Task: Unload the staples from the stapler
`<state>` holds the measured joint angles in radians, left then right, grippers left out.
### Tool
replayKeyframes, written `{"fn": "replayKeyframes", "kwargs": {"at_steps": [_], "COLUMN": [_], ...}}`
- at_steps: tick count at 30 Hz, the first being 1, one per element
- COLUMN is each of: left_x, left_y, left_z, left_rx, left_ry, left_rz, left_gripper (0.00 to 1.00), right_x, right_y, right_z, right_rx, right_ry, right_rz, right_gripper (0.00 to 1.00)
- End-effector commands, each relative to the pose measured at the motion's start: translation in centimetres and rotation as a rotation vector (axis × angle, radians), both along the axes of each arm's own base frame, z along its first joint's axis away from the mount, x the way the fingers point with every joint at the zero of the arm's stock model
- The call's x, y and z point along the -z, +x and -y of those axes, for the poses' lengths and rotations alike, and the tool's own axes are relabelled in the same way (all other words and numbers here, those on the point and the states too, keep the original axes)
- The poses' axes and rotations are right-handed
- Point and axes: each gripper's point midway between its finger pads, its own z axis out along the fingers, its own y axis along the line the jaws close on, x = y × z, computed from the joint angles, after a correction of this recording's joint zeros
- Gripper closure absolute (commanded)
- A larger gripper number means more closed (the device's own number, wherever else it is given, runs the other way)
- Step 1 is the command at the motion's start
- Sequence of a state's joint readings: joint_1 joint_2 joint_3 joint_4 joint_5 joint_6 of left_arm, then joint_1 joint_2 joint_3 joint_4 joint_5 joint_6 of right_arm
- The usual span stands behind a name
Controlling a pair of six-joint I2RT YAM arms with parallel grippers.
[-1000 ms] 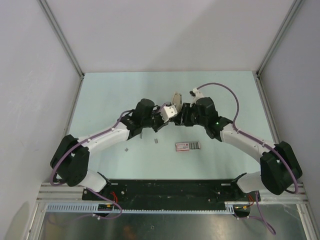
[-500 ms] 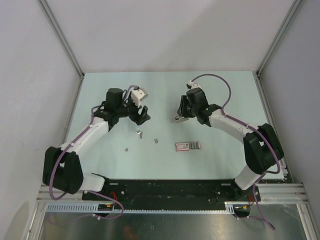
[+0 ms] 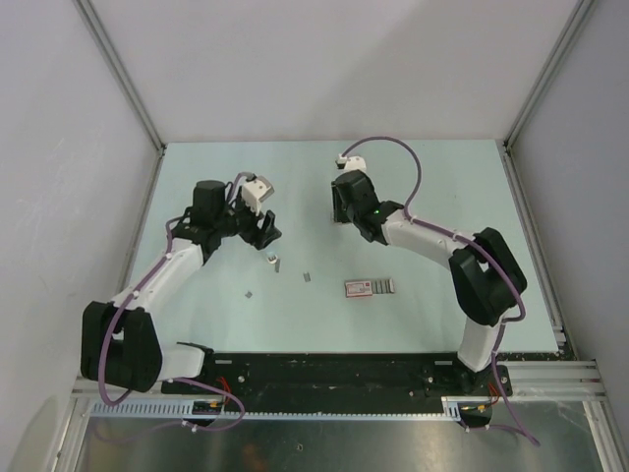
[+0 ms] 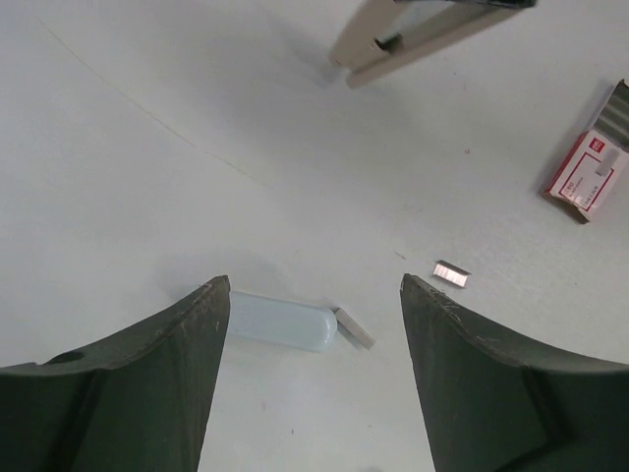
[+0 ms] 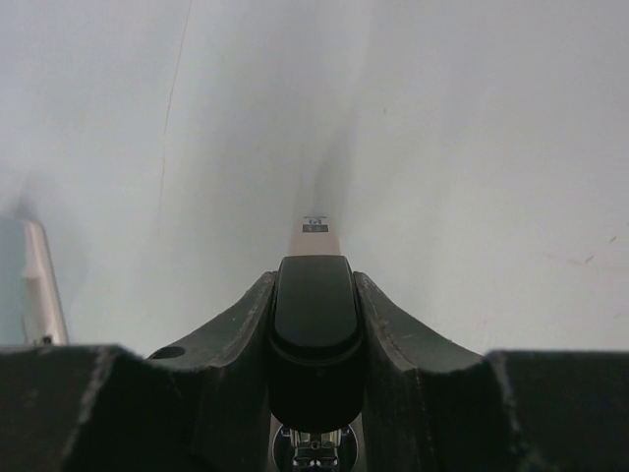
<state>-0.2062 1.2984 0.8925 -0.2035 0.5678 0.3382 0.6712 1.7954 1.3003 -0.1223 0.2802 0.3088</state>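
Note:
My right gripper (image 3: 341, 212) is shut on the stapler and holds it above the table at the back middle. In the right wrist view the stapler's black base (image 5: 314, 315) sits clamped between the fingers of the gripper (image 5: 314, 283), with its beige arm (image 5: 314, 236) pointing away. The left wrist view shows the stapler's beige arms (image 4: 413, 39) spread open at the top. My left gripper (image 3: 265, 232) is open and empty, and hovers (image 4: 314, 295) over a pale translucent oblong piece (image 4: 280, 322) and a staple strip (image 4: 354, 328).
Short staple strips lie on the table (image 3: 275, 262), (image 3: 308, 276), (image 3: 250, 292); one also shows in the left wrist view (image 4: 451, 273). A flat red-and-white box (image 3: 371, 287) lies near the middle, and also shows in the left wrist view (image 4: 588, 167). Walls enclose the table.
The two grippers were together at the stapler in the middle. They have parted: the left, open, swung left; the right carried the stapler back.

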Motion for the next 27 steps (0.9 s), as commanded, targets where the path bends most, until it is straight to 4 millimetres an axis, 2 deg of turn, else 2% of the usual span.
{"fn": "replayKeyframes", "kwargs": {"at_steps": [1,4,10,14,19,24,27], "left_x": [-1.5,-1.8,-2.2,-2.1,-1.9,-2.5,-2.9], "left_y": [-0.4,-0.5,-0.3,-0.4,-0.4,-0.8,-0.9], "left_z": [-0.6,-1.1,-2.2,-2.5,-2.7,-2.4,-2.2], "left_rx": [-0.013,-0.023,-0.047,-0.05,-0.051,-0.034,-0.031], "left_ry": [-0.015,-0.016,-0.025,-0.032,-0.026,-0.044,-0.055], "left_rz": [0.045,0.06,0.071,0.068,0.068,0.076,0.082], "left_gripper": [0.26,0.26,0.25,0.26,0.25,0.25,0.25], "right_x": [-6.1,-4.8,0.4,3.6,7.0,8.9,9.4], "right_y": [4.6,5.1,4.3,2.4,-1.2,-3.6,-4.3], "right_z": [-1.4,-2.2,-3.5,-4.1,-3.9,-3.4,-3.1], "right_rx": [0.098,0.121,0.133,0.133,0.15,0.162,0.17], "right_ry": [-0.009,-0.076,-0.104,-0.09,-0.108,-0.111,-0.109], "right_rz": [0.304,0.354,0.268,0.151,0.007,-0.065,-0.083], "right_gripper": [1.0,1.0,1.0,1.0,1.0,0.97,0.96]}}
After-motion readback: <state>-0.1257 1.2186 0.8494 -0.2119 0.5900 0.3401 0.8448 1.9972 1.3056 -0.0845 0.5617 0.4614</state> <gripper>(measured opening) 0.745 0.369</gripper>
